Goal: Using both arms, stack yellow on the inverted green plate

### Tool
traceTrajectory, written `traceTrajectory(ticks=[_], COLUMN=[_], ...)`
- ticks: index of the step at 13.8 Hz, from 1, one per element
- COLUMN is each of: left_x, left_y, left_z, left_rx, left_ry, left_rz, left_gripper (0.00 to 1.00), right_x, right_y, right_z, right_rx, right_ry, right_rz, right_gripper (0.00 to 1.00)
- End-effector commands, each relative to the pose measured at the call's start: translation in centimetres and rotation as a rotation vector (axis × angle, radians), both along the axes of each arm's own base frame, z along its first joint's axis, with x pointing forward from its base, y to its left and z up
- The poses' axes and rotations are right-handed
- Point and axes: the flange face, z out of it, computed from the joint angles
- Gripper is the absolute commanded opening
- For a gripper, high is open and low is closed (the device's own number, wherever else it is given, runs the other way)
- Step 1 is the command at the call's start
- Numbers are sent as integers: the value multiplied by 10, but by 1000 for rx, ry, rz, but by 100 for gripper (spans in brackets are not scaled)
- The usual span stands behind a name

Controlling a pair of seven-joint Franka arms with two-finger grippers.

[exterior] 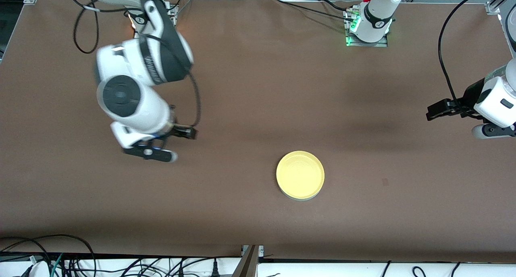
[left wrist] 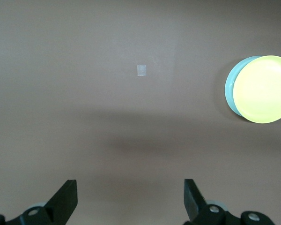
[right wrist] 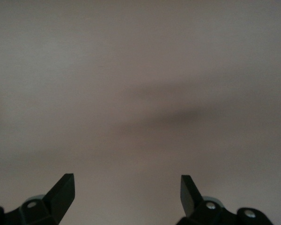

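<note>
Front: yellow plate [exterior: 300, 174] sits on the green plate [exterior: 301, 198] mid-table, nearer the camera – only a green sliver shows under its edge. Right gripper [exterior: 161, 146] up over bare table [exterior: 258, 87] toward the right arm's end; left gripper [exterior: 437, 109] over the left arm's end.

Left wrist: fingers [left wrist: 68, 197] spread wide, holding nothing – stack [left wrist: 260, 89] well apart, small tape mark [left wrist: 141, 70] on table.

Right wrist: fingers [right wrist: 63, 190] wide apart, empty, bare table below.

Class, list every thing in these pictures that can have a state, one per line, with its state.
yellow plate: right way up, resting on the green plate.
green plate: under the yellow, only an edge showing.
left gripper: open, empty, over bare table.
right gripper: open, empty, over bare table.
</note>
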Motion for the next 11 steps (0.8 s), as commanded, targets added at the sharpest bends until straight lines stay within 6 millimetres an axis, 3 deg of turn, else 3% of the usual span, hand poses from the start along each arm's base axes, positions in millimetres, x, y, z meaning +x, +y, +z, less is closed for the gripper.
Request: traceTrajectory(ticks=[1, 2, 3, 6, 10, 11], left_x=[0, 1, 1, 0, 1, 0], left_y=[1, 1, 1, 0, 0, -2], left_z=[4, 4, 4, 4, 4, 4], left_rx=[-27, -26, -27, -29, -28, -28], left_ry=[0, -1, -1, 0, -1, 1], left_rz=[-8, -8, -6, -8, -5, -6], left_gripper=[100, 100, 100, 100, 100, 100], right_x=[-10, -12, -14, -37, -96, -107], right_y=[-59, -86, -131, -216, -263, -267], right_z=[30, 42, 50, 55, 39, 43], right_rx=[-31, 0, 47, 94, 125, 121], right_ry=[26, 29, 34, 69, -57, -77], right_rz=[72, 111, 114, 279, 216, 190], right_gripper=[100, 100, 100, 100, 100, 100])
